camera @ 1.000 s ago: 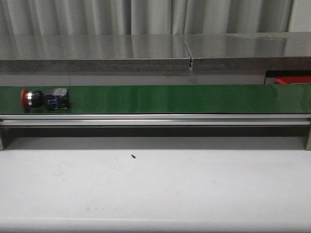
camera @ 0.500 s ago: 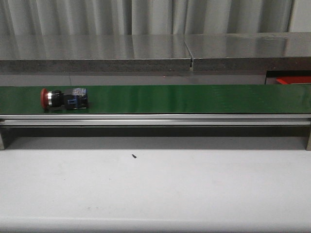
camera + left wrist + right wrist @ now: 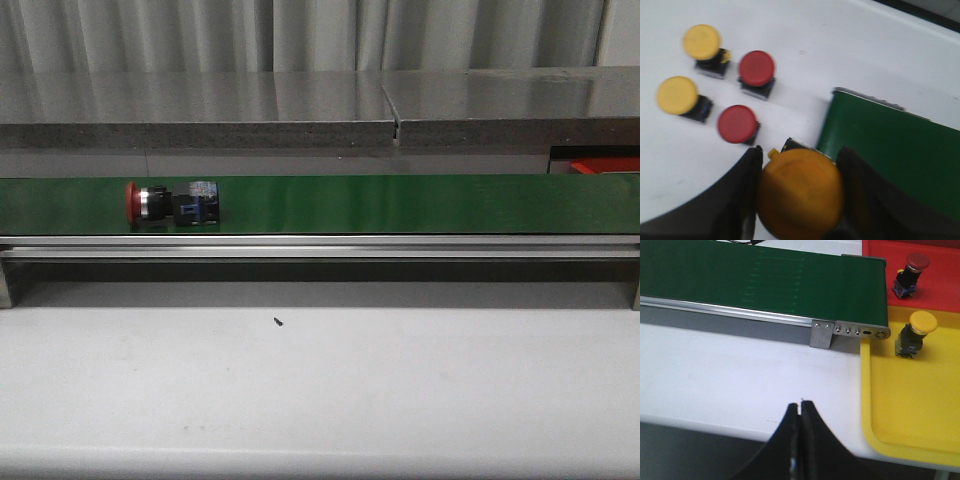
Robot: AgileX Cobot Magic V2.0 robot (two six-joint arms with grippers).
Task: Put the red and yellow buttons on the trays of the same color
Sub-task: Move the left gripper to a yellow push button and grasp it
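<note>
**Risks, near to far**
- Left gripper [image 3: 801, 172]: clamped around a yellow button [image 3: 800, 197], held just beside the end edge of the green belt [image 3: 890, 155]. Judged hazard: if let go too near that edge, likely to tip back off onto the white table [image 3: 850, 55].
- Right gripper [image 3: 800, 410]: fingers pressed together, nothing between them, over the table close to the yellow tray [image 3: 905, 410]. Must be spread before any pick. Late opening would probably mean a missed catch.
- Red button [image 3: 165, 203]: lying on its side on the belt, toward its left part in the front view, well apart from the trays. Round cap, so liable to roll. If missed at the far end, could drop onto the yellow tray, which sits right against the belt's end there. Wrong colour.

**Counts, near to far**
- Grippers: two.
- Yellow buttons: four. One gripped, two standing on the table [image 3: 701, 42] [image 3: 677, 95], one upright on the yellow tray [image 3: 915, 332].
- Red buttons: four. Two on the table [image 3: 756, 67] [image 3: 737, 123], one on the belt, one on the red tray [image 3: 912, 270].
- Belt: one.
- Trays: two, the yellow one and the red tray [image 3: 940, 295] beyond it.
</note>
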